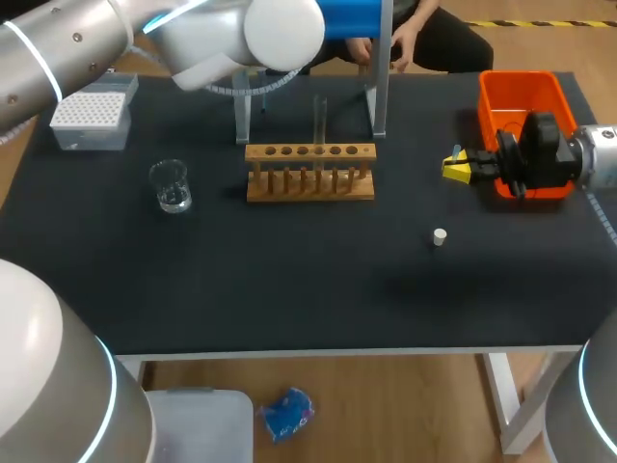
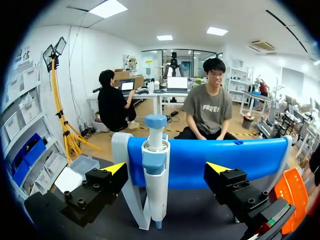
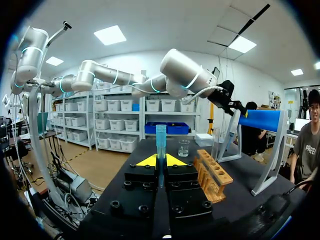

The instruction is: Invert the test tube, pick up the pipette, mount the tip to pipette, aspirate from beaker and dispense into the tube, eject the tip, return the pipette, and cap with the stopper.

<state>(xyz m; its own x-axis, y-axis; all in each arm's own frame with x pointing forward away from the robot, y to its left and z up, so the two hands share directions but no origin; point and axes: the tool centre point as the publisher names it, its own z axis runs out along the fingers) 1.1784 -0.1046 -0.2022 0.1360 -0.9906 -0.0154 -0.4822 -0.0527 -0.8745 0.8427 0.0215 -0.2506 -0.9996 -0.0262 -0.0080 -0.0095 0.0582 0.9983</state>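
Blue-and-white plastic pipette (image 2: 155, 170) hangs on its blue stand (image 2: 240, 160) between the wide-open left claw (image 2: 167, 169); right claw (image 3: 160, 161) is pinching a translucent blue tip (image 3: 160, 140).

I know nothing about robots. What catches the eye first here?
The bright orange bin at the table's far right corner, with the right tool beside it, shut on a thin blue piece. In the middle stands a wooden rack holding one upright glass tube. Behind it, the left tool sits open around a white-and-blue pipette hanging on a blue stand.
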